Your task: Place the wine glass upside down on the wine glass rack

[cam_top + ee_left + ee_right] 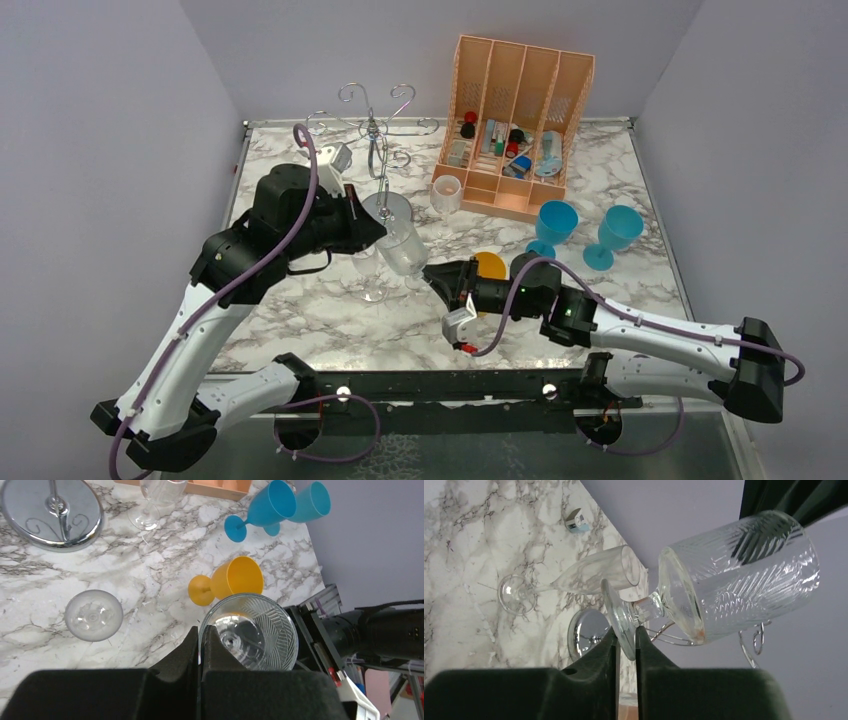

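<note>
While the wine glass (402, 243) hangs tilted above the worktop (300, 315), near the wine glass rack (375, 125), with the left claw (376, 232) pinched shut on its rim and the right claw (436, 278) closing on its foot, one grip should probably hold firm until the other lets go.

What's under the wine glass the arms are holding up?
Marble table, with an orange goblet standing upright, its rim overlapped by the wine glass in the left wrist view. The spot straight below is hidden by the ribbed bowl and the left tool.
</note>
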`<action>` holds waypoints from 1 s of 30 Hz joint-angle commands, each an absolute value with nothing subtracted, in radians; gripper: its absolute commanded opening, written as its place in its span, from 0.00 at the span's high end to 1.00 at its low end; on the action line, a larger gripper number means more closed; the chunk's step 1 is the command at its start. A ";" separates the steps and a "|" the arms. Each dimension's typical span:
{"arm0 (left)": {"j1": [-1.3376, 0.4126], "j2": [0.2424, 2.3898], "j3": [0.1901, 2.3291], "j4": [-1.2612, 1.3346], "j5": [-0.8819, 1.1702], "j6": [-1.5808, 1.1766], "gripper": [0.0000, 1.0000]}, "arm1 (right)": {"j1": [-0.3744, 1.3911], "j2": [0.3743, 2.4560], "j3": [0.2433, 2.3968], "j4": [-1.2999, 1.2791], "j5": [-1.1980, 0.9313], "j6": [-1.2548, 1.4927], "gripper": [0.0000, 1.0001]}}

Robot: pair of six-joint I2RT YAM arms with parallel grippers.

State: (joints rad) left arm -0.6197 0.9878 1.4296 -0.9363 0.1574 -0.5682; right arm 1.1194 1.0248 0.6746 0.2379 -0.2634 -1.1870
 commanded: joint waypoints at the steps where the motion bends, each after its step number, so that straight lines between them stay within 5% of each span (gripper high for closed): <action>1: -0.623 0.973 1.467 -0.859 0.158 -0.588 1.00 | 1.143 1.039 0.684 0.240 -0.223 -1.216 0.95; 6: -0.623 0.951 1.456 -0.853 0.146 -0.588 0.97 | 1.160 1.043 0.689 0.220 -0.190 -1.219 0.99; 13: -0.623 0.884 1.431 -0.792 0.109 -0.567 0.31 | 1.181 1.040 0.691 0.224 -0.150 -1.185 0.99; 17: -0.624 0.834 1.399 -0.751 0.075 -0.533 0.12 | 1.183 1.028 0.691 0.224 -0.163 -1.118 0.99; 21: -0.624 0.784 1.376 -0.714 0.055 -0.487 0.01 | 1.184 1.042 0.767 0.141 -0.153 -0.941 0.99; 30: -0.623 0.704 1.357 -0.629 0.122 -0.413 0.01 | 1.184 1.016 0.873 0.151 -0.132 -0.346 0.99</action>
State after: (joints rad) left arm -0.6193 0.7353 1.3708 -0.7124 0.0856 -0.4618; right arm 1.1770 1.0443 0.7872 0.0944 -0.1596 -0.6857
